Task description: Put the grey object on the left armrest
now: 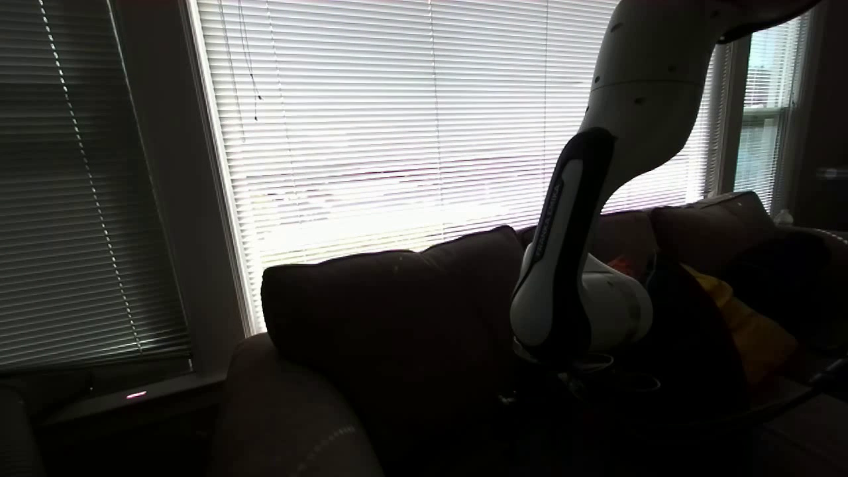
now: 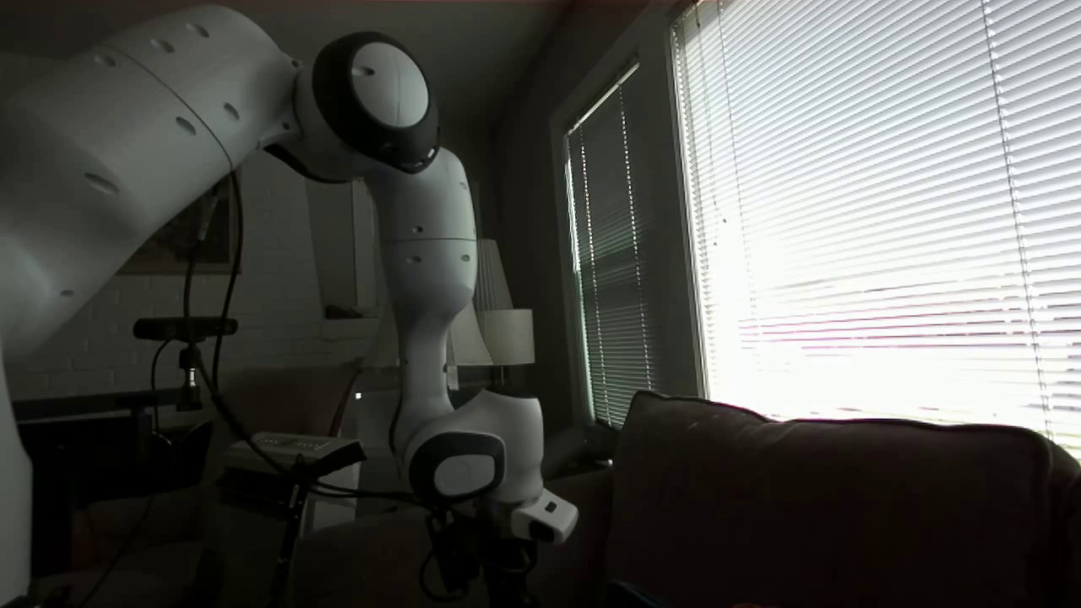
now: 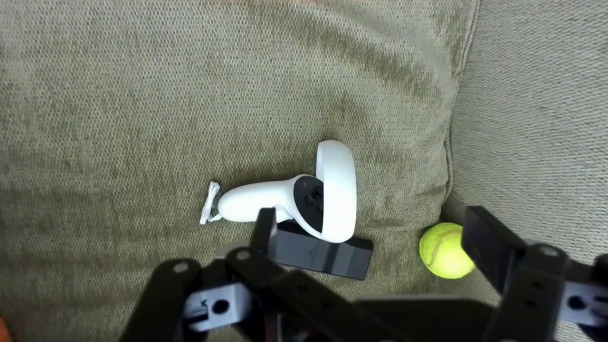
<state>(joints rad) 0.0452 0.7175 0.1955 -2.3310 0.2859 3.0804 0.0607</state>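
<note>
One each: end effector (image 3: 371, 227); left armrest (image 1: 285, 411); controller (image 3: 304, 199); tennis ball (image 3: 441, 251)

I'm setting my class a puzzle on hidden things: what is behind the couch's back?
In both exterior views, bright window blinds show behind the couch's back, rising above it. Anything lower down behind it is covered.

— "What is borne by the surface (image 3: 228, 95), a woven couch seat?"
— "A white controller (image 3: 304, 197), a black bar (image 3: 323, 254) partly overlapped by it, and a tennis ball (image 3: 444, 251) are noted."
</note>
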